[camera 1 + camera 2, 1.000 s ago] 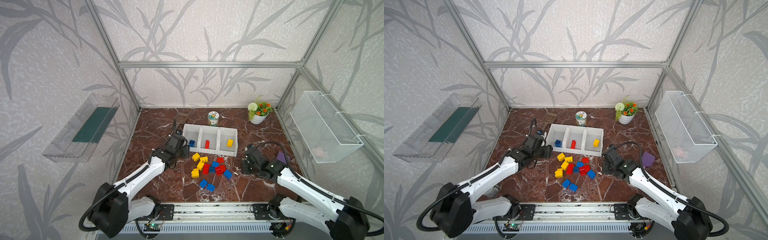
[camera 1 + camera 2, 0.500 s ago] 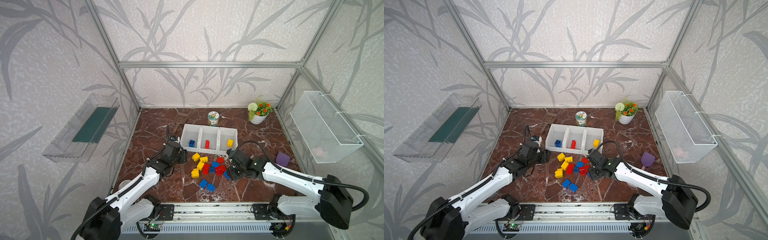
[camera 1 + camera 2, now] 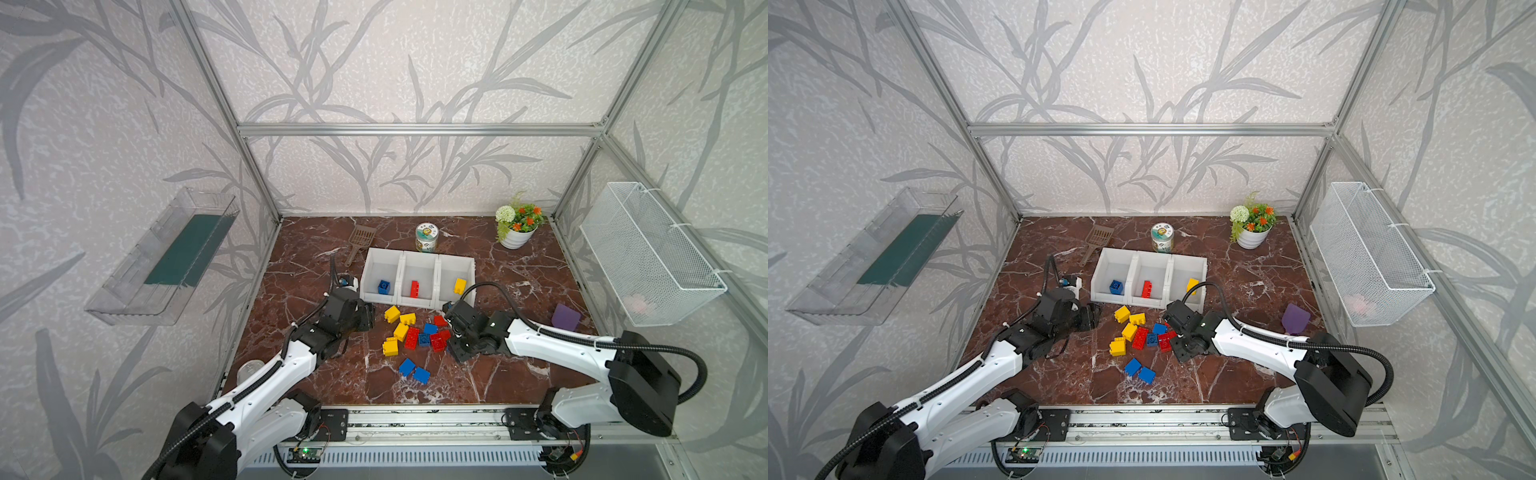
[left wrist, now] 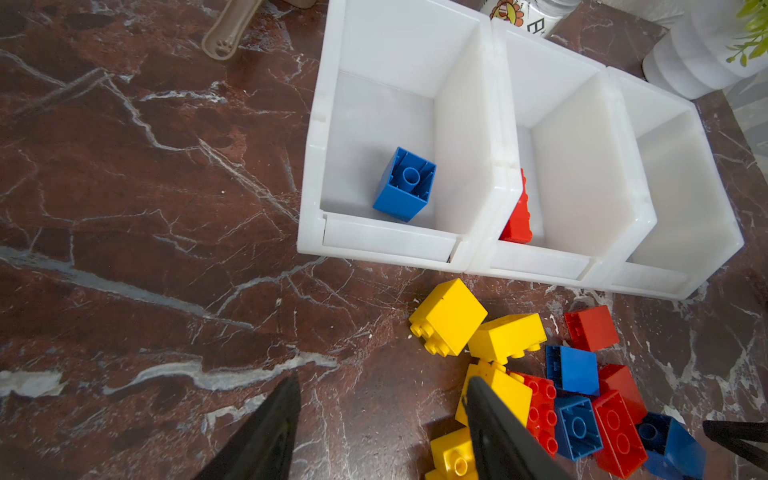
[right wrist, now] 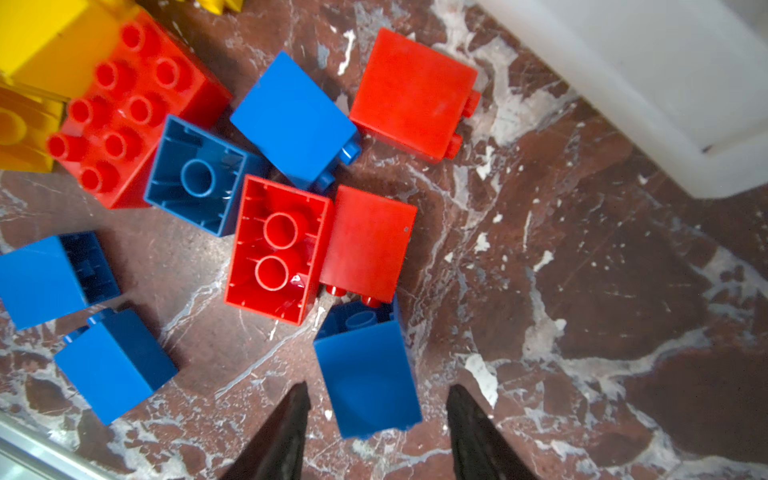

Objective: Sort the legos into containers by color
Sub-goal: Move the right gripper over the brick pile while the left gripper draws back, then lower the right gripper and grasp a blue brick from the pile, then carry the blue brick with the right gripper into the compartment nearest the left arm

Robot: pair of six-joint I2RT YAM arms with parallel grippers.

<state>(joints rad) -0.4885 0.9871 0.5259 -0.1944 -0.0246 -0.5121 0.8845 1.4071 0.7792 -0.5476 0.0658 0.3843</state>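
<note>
The containers [image 3: 417, 255], three joined white bins, hold one blue lego [image 4: 405, 185], one red [image 4: 517, 216] and one yellow [image 3: 459, 286], each in its own bin. In front of them lies a loose pile of red, blue and yellow legos [image 3: 415, 334], with two blue ones [image 3: 413, 370] nearer the front. My left gripper [image 4: 383, 380] is open over bare table at the pile's left edge, one finger beside a yellow lego [image 4: 498, 390]. My right gripper [image 5: 379, 388] is open at the pile's right edge, straddling a blue lego [image 5: 368, 374] with gaps on both sides.
A purple block [image 3: 566, 317] lies at the right. Behind the bins stand a tin [image 3: 427, 237], a brown scoop [image 3: 359, 243] and a flower pot [image 3: 515, 239]. A wire basket [image 3: 648, 253] hangs on the right wall and a clear tray [image 3: 166, 257] on the left wall.
My right gripper has swung left from near the purple block to the pile's right edge, its jaws now narrower. My left gripper has drawn back from the bins toward the pile's left side.
</note>
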